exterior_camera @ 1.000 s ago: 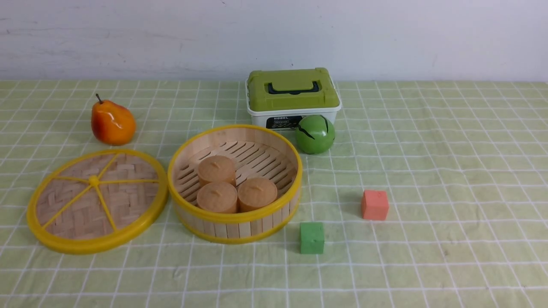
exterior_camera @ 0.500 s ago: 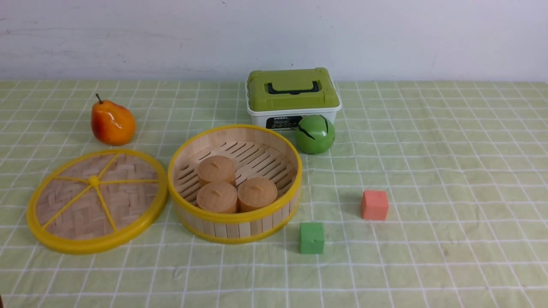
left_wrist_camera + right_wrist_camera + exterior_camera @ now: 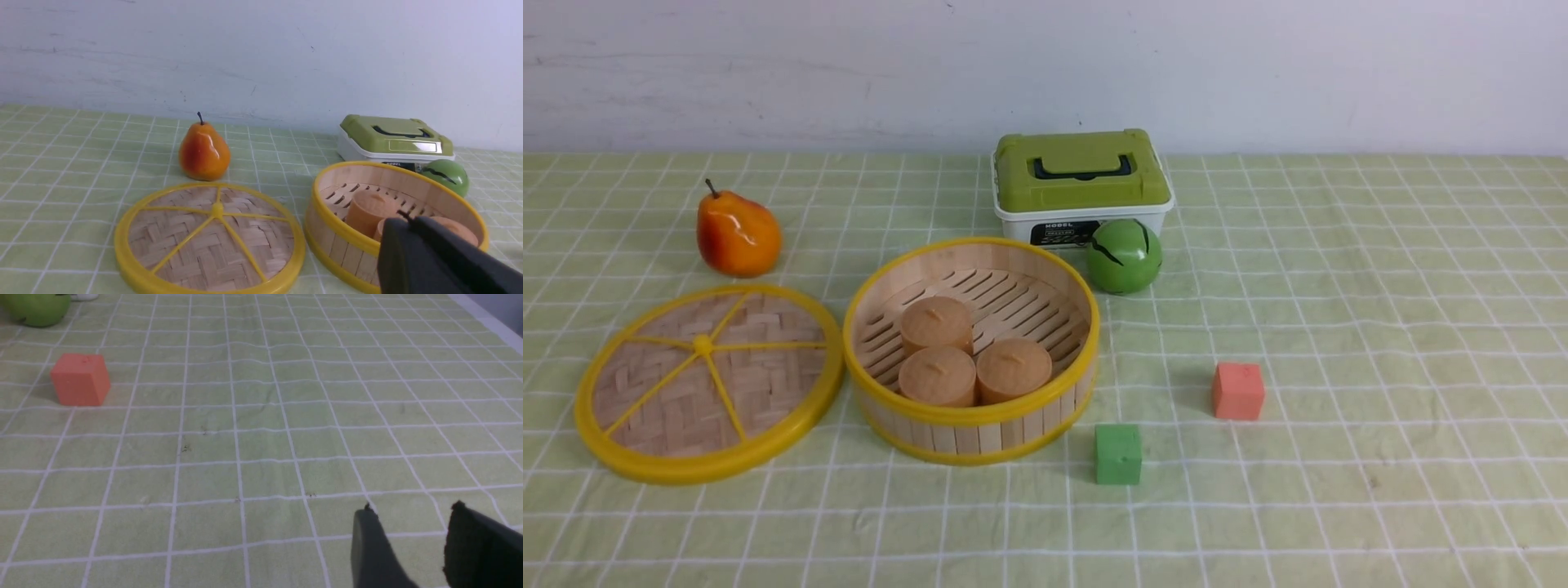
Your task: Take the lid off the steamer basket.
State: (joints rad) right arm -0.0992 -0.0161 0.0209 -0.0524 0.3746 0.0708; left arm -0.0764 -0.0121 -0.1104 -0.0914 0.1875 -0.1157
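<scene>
The lid (image 3: pixel 708 380), a woven bamboo disc with a yellow rim and spokes, lies flat on the cloth just left of the steamer basket (image 3: pixel 970 425). The basket stands uncovered, with three tan round buns (image 3: pixel 938 376) inside. In the left wrist view the lid (image 3: pixel 210 241) and the basket (image 3: pixel 331 245) lie side by side. My left gripper (image 3: pixel 408 220) is shut and empty, hanging on the near side of the basket. My right gripper (image 3: pixel 410 512) is open over bare cloth, holding nothing. Neither gripper shows in the front view.
An orange pear (image 3: pixel 737 234) sits behind the lid. A white box with a green lid (image 3: pixel 1081 184) and a green ball (image 3: pixel 1124 256) stand behind the basket. A green cube (image 3: pixel 1117 454) and a red cube (image 3: pixel 1237 391) lie to the basket's right.
</scene>
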